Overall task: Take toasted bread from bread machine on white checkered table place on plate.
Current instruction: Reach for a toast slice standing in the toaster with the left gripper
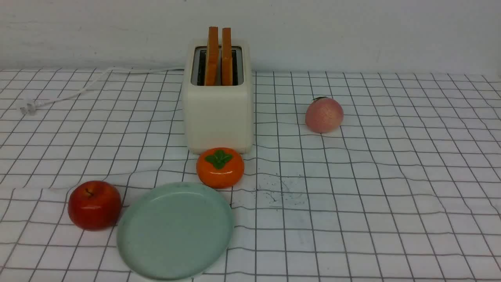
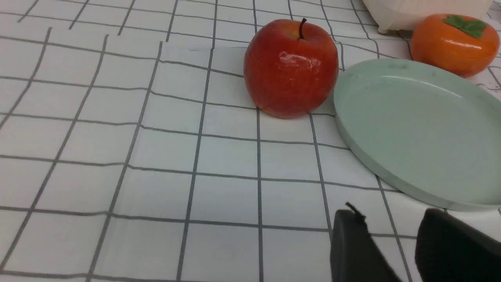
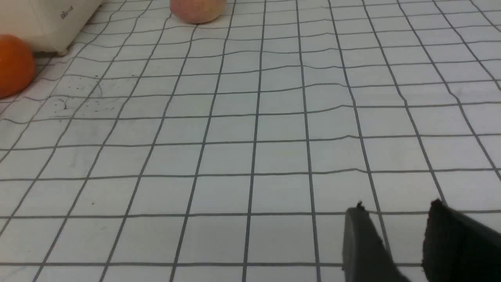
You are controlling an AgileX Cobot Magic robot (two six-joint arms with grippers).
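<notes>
**Left gripper** (image 2: pixel 391 219): jaws parted, nothing gripped, with the table (image 2: pixel 195 176) visible between the fingers. It sits low over the table, just beside the plate (image 2: pixel 411 129) rim, and the apple (image 2: pixel 291 68) lies beyond.

**Right gripper** (image 3: pixel 397 211): jaws likewise parted, nothing gripped. It is low over the cloth, well apart from the peach (image 3: pixel 197 9) and persimmon (image 3: pixel 13 64).

**Views:** Both grippers show only in their wrist views (arm pose beyond that cannot be told). Only the front view shows the toast (image 1: pixel 212 55).

**Toast:** Two slices stand upright in the toaster (image 1: pixel 217 117) slots, at the table's far centre. The persimmon sits just before the toaster. The plate lies nearer, with the apple at its left rim (contact unclear).
</notes>
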